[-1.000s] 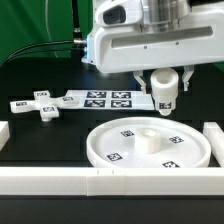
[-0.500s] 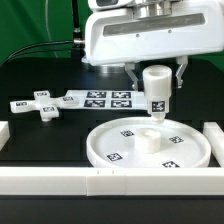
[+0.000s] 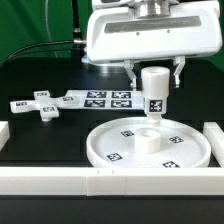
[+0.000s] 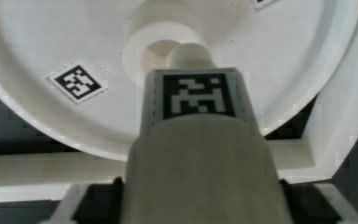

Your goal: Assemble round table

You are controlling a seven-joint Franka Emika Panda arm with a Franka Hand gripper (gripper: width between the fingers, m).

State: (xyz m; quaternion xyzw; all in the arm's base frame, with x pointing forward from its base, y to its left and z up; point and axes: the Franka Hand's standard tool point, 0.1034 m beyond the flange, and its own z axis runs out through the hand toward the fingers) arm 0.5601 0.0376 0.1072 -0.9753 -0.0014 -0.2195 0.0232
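Shifted toward the exterior view's left since a second ago: short cylindrical leg (image 3: 154,92), upright, clamped between fingers (image 3: 179,70), poised just above centre hub of round disc (image 3: 100,150). Cross-shaped foot (image 3: 42,106): flat on surface (image 3: 40,135), well apart.

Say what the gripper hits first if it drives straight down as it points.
Likely the raised hub of the large rimmed white plastic round disc, met by the short white cylindrical leg the gripper holds; alignment unclear.
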